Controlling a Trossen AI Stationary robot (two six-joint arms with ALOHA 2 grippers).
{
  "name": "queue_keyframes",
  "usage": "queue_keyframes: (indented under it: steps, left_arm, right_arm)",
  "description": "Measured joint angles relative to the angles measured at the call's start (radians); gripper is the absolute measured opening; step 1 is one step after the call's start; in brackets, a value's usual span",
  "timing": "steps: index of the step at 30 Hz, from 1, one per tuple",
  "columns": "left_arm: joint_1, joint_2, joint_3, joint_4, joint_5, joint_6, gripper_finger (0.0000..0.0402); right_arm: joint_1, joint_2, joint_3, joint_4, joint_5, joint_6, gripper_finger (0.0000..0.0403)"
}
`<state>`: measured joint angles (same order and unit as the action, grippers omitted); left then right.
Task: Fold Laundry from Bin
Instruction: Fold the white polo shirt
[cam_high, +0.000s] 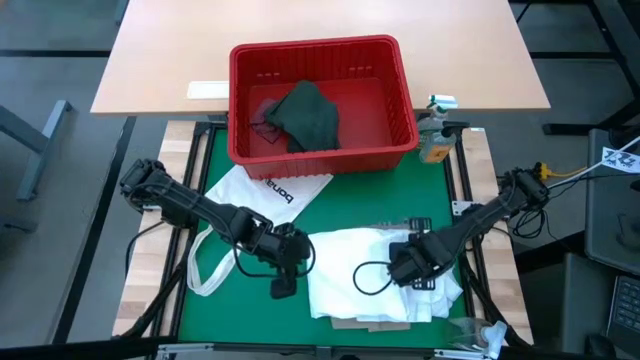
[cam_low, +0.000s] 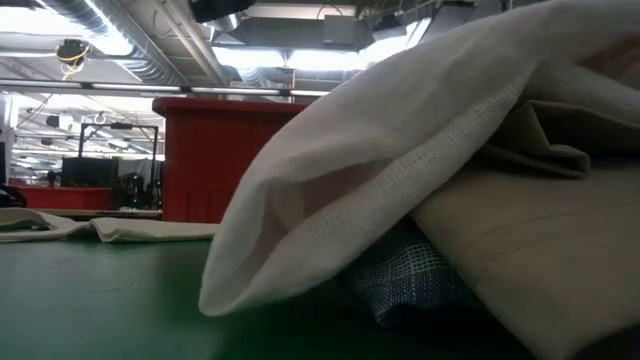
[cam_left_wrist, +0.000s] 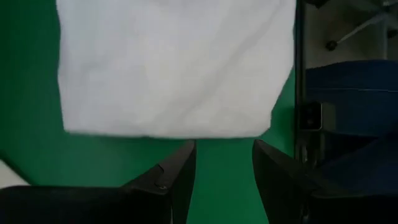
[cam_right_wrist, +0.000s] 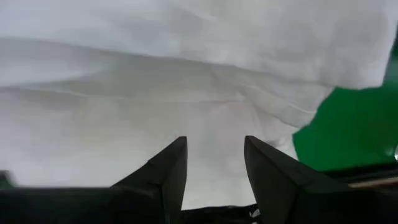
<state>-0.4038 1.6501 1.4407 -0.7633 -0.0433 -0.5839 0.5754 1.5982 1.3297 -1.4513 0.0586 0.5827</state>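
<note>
Both end effectors are released: the left end effector (cam_high: 284, 268) beside the white shirt (cam_high: 365, 270), the right end effector (cam_high: 412, 268) above it. Grasp its edges evenly, then fold smoothly.

My green mat (cam_high: 200, 300) carries a white tote bag (cam_high: 262, 193) with black lettering, its straps (cam_high: 205, 268) trailing toward the near edge. A bottle (cam_high: 436, 137) stands at my mat's far right corner.

Bare green mat (cam_high: 340, 205) between bin (cam_high: 322, 150), shirt (cam_high: 360, 275)
</note>
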Motion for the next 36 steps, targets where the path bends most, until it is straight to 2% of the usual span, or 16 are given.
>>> queue_keyframes:
  steps: [5, 11, 15, 22, 26, 32, 36]
  left_arm:
    - [-0.045, 0.000, -0.053, 0.016, -0.003, -0.172, 0.0152]
    - [-0.092, 0.000, -0.161, 0.076, -0.115, -0.489, 0.0152]
    - [-0.102, 0.000, -0.226, 0.133, -0.160, -0.611, 0.0152]
    - [-0.093, 0.000, -0.291, 0.166, -0.216, -0.626, 0.0152]
    - [-0.085, 0.000, -0.326, 0.239, -0.223, -0.645, 0.0152]
    - [-0.084, 0.000, -0.331, 0.282, -0.218, -0.645, 0.0152]
    - [-0.083, 0.000, -0.331, 0.314, -0.251, -0.645, 0.0152]
  right_arm:
    - [0.046, 0.000, 0.075, 0.010, 0.024, 0.000, 0.0160]
    - [0.081, 0.000, 0.126, 0.051, 0.067, -0.003, 0.0160]
    - [0.081, 0.000, 0.128, 0.096, 0.082, -0.004, 0.0160]
    - [0.079, 0.000, 0.128, 0.120, 0.083, -0.031, 0.0160]
    - [0.079, 0.000, 0.128, 0.123, 0.083, -0.032, 0.0160]
    - [0.079, 0.000, 0.128, 0.143, 0.084, -0.037, 0.0160]
    - [0.079, 0.000, 0.128, 0.155, 0.084, -0.037, 0.0160]
